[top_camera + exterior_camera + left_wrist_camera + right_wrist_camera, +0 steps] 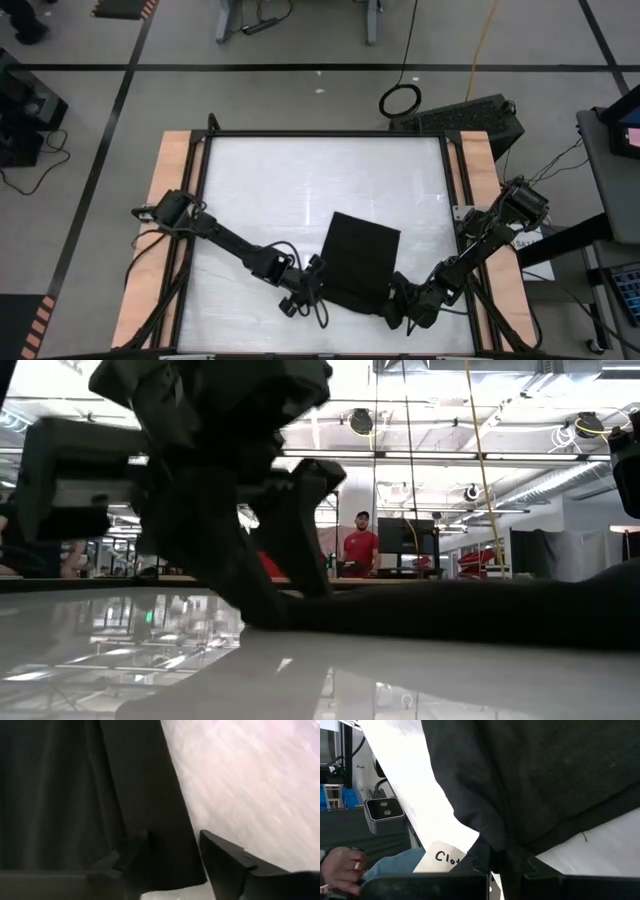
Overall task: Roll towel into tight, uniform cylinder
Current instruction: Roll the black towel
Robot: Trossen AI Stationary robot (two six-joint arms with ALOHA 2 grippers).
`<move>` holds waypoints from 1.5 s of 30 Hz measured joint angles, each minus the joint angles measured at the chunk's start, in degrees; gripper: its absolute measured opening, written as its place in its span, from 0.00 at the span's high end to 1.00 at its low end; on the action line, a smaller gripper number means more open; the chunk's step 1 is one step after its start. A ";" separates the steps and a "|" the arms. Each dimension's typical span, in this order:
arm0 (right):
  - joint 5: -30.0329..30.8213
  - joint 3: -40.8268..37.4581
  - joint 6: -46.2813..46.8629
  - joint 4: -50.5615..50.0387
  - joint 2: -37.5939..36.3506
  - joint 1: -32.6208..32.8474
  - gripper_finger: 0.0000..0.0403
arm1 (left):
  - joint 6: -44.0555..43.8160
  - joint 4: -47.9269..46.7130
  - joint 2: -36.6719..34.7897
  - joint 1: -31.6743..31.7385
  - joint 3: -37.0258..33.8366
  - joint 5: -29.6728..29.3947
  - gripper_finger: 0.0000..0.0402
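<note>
The black towel (358, 260) lies flat on the white table (270, 190), near the near edge. My left gripper (316, 282) is open at the towel's near left corner. In the left wrist view one finger (131, 851) stands over the cloth and the other (225, 862) over the bare table beside the towel's edge (185, 820). The low view shows its fingers (262, 600) down at table height at the towel's end (480, 615). My right gripper (397, 296) is shut on the towel's near right corner. No white tag shows on the towel. My left gripper: I cannot tell whether its fingers touch the towel. My right gripper pinches the towel's near right corner (492, 840) between its two fingers, coming low from the table's near right side. The cloth bunches into folds at the fingers and the rest of the towel lies on the table; one layer or several, I cannot tell.
Wooden side boards (165, 230) and a black frame (320, 133) border the table. The right wrist view shows a white label (442, 857), a small camera box (384, 809) and a person's hand (340, 862) beyond the table's edge. A person in red (360, 545) stands far off.
</note>
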 joint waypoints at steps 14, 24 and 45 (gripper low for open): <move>0.10 0.00 -4.27 3.47 -0.14 0.48 0.97 | -12.20 1.27 1.14 4.90 0.11 19.25 0.97; 1.91 0.00 -20.37 0.98 -7.54 2.18 0.63 | -24.11 1.31 1.24 11.10 0.00 35.96 0.97; 11.85 18.99 -63.32 -22.80 2.68 6.50 0.46 | -37.44 7.21 6.72 13.61 0.35 47.11 0.97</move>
